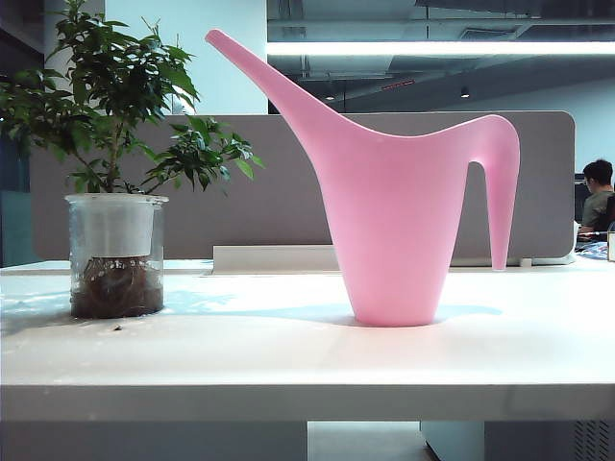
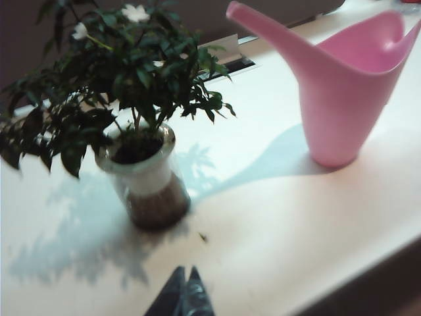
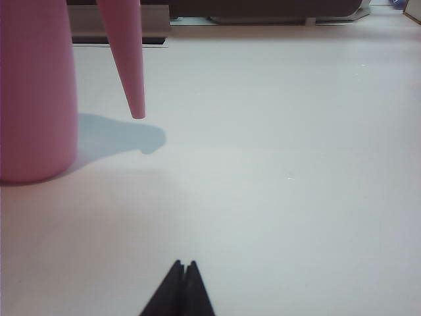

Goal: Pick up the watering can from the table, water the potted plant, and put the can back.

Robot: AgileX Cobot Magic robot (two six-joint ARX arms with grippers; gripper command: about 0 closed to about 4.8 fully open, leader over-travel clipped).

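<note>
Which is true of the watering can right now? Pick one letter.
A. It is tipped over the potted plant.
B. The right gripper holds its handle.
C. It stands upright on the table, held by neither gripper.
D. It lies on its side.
C: the watering can stands upright on the table, apart from the potted plant; the left gripper and right gripper are shut, short of it.

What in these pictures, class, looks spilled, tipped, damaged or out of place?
Almost nothing. The watering can and the potted plant stand upright and apart on the table. A few dark crumbs lie by the pot. The left gripper and right gripper are shut and empty.
</note>
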